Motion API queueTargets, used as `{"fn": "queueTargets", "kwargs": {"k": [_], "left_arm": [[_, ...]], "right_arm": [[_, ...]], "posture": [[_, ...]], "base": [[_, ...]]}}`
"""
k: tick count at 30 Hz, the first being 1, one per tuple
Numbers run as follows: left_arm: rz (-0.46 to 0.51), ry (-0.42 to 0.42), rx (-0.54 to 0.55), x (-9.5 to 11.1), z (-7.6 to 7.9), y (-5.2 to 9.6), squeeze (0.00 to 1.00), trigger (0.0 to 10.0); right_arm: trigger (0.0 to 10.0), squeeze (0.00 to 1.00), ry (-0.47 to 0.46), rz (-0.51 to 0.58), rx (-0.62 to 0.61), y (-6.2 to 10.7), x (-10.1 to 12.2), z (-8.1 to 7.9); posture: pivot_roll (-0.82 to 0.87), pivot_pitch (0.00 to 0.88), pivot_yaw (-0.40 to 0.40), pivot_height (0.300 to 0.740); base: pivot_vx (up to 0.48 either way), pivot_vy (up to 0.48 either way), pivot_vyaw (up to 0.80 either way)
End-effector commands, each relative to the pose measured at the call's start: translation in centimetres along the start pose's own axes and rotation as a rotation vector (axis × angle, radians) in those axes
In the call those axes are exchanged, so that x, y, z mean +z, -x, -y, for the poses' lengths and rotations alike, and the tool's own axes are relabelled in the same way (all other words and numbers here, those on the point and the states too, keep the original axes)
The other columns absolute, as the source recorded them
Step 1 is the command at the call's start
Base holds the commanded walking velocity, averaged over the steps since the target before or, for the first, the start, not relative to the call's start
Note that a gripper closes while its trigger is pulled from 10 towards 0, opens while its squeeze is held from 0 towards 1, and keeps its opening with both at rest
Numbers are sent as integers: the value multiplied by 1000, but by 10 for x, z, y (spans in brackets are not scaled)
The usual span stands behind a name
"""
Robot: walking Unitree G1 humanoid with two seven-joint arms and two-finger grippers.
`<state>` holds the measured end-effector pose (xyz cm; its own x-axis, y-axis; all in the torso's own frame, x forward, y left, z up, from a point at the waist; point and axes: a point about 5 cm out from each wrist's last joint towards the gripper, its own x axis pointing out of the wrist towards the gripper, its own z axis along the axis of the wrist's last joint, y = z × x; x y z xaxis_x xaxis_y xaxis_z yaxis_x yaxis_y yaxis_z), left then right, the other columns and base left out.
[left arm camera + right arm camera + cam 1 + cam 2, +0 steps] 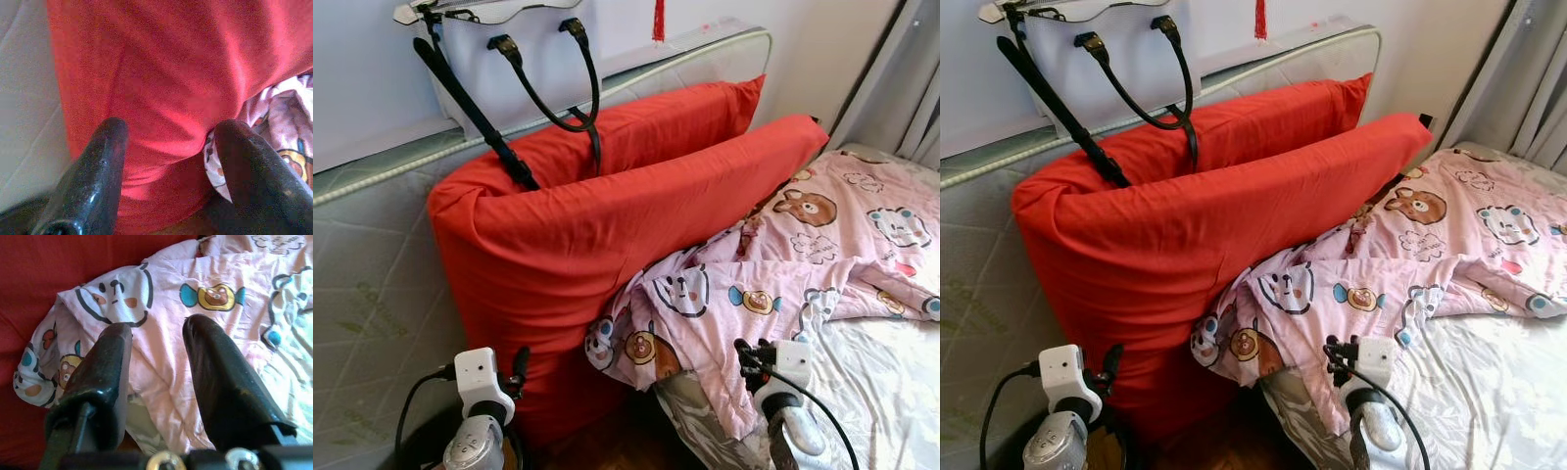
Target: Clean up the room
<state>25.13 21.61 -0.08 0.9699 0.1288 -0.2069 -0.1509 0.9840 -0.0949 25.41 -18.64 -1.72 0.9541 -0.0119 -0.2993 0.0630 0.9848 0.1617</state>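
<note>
Left eye view: one large red pillow [607, 225], folded double, is standing on edge against a quilted mattress [362, 294] that is leaning on the wall. A white handbag [499, 49] with black straps is sitting on top of the mattress, its straps hanging down onto the pillow's rear half. A pink cartoon-print blanket [783, 264] is lying crumpled on the bed [881, 392], its near corner drooping over the bed's edge and touching the pillow's front half. The left gripper [519, 367] is hovering low by the pillow's base; the right gripper [749, 357] is hovering just before the blanket's drooping corner.

Right eye view: same scene; a red tassel [1260, 20] is hanging on the wall above the mattress, and grey curtains [1528, 88] are hanging at far right.

Left wrist view: the left claw's fingers [93, 181] are standing wide apart, holding nothing, aiming at the red pillow's lower part, the blanket's edge showing beside it.

Right wrist view: the right claw's fingers [220, 382] are standing apart at moderate width, empty, pointing at the pink blanket where it is lying beside the red pillow.
</note>
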Motion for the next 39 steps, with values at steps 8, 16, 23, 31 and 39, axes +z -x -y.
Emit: {"fn": "queueTargets", "kwargs": {"k": [8,16,23,31,39], "left_arm": [[16,-15,-35,5,5,-4,0,10000],[33,-4,-25,11,5,-5,0,10000],[32,-11,-31,11,5,-4,0,10000],[26,-11,-34,11,5,-4,0,10000],[21,-10,-42,11,8,-4,0,10000]], "right_arm": [[10000,0,35,-12,-37,0,1,5],[10000,0,34,-5,-48,-1,1,1],[10000,0,26,-5,-53,1,-1,0],[10000,0,24,-6,-60,0,-1,1],[10000,0,43,-42,-62,-2,-2,2]], "posture": [[22,0,-48,730],[21,0,-47,730],[24,0,-41,705],[24,0,-42,705],[22,0,-42,685]], "base": [[0,0,0],[0,0,0],[0,0,0],[0,0,0],[0,0,0]]}}
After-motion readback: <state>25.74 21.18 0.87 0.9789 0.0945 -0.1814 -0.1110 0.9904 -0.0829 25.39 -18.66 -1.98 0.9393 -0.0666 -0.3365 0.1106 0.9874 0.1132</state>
